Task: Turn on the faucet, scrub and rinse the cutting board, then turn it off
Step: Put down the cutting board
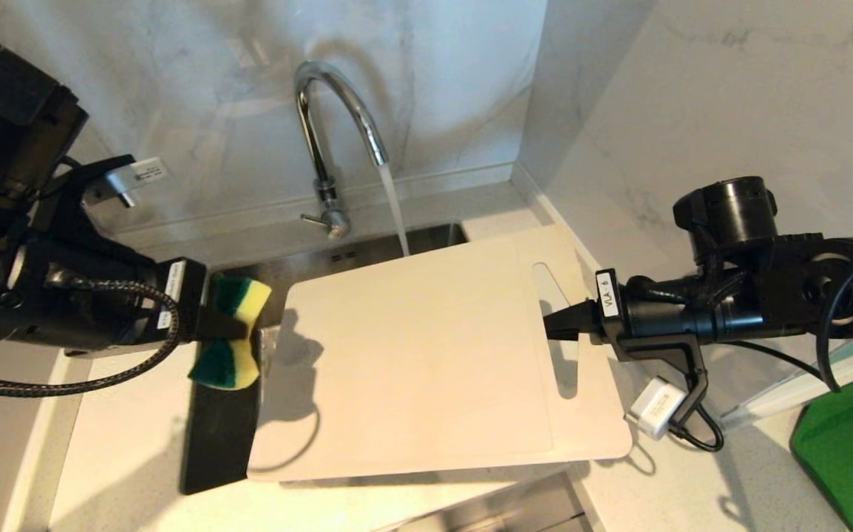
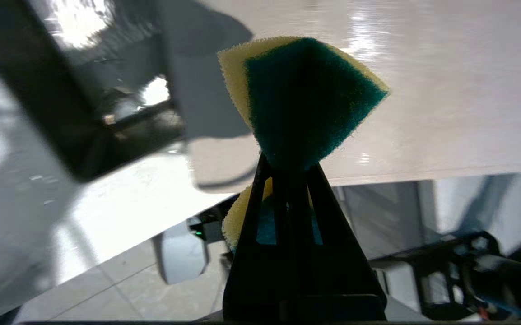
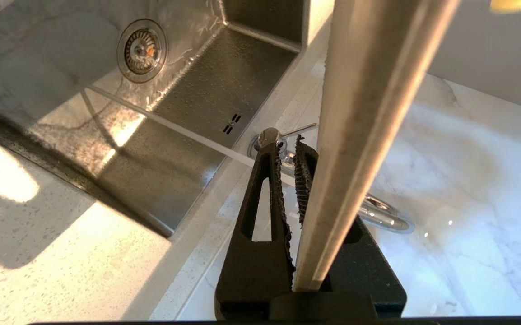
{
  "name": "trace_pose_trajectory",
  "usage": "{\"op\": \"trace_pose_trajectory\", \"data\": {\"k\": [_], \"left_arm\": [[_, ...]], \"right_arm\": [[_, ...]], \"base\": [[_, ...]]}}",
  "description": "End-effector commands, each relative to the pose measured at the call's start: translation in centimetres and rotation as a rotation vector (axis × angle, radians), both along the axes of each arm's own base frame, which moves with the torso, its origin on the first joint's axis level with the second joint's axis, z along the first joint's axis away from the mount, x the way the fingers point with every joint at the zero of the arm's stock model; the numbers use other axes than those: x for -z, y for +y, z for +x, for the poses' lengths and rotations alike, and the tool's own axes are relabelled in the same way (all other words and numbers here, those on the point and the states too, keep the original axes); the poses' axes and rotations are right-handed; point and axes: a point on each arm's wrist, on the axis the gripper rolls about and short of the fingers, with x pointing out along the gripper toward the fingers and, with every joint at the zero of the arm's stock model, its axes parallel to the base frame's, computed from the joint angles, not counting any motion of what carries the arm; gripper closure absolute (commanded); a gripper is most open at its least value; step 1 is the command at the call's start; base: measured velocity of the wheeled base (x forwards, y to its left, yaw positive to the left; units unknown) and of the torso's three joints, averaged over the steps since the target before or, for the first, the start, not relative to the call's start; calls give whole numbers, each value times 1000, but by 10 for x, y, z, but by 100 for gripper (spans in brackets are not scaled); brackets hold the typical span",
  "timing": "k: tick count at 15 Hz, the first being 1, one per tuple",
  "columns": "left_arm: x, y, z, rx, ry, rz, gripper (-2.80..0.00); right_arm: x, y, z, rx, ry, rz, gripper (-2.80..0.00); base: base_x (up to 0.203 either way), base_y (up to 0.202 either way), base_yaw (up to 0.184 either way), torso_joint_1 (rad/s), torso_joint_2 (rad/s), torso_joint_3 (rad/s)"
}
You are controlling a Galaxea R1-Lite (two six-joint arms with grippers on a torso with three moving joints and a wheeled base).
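Water runs from the chrome faucet [image 1: 323,125] in a thin stream that falls just past the far edge of the cutting board [image 1: 426,355]. The pale board hangs tilted over the sink, with my right gripper [image 1: 556,325] shut on its right end beside the handle slot. In the right wrist view the board's edge [image 3: 369,113] runs up from between the fingers of the right gripper [image 3: 287,149], with the faucet [image 3: 267,137] behind. My left gripper [image 1: 238,325] is shut on a yellow and green sponge [image 1: 230,332], just left of the board's left edge. The pinched sponge [image 2: 305,95] flares above the left gripper [image 2: 287,162].
The steel sink [image 3: 188,104] with its drain [image 3: 142,50] lies under the board. A dark strip [image 1: 219,436] borders the sink's left side. A bright green mat [image 1: 851,443] lies on the counter at the far right. Marble walls stand behind and to the right.
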Motion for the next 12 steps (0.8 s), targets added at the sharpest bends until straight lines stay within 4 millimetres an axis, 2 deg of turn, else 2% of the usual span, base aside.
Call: {"op": "trace_pose_trajectory", "data": {"k": [1, 7, 12], "left_arm": [[6, 27, -10, -71, -13, 53, 0], [29, 85, -42, -159, -57, 261, 0], [59, 111, -41, -262, -99, 326, 0]], "right_arm": [[-3, 0, -2, -11, -20, 0, 0], [-10, 1, -10, -16, -39, 5, 0], [-12, 1, -10, -12, -27, 16, 0]], "base": [[0, 0, 0, 0, 0, 0], [0, 0, 0, 0, 0, 0], [0, 0, 0, 0, 0, 0]]}}
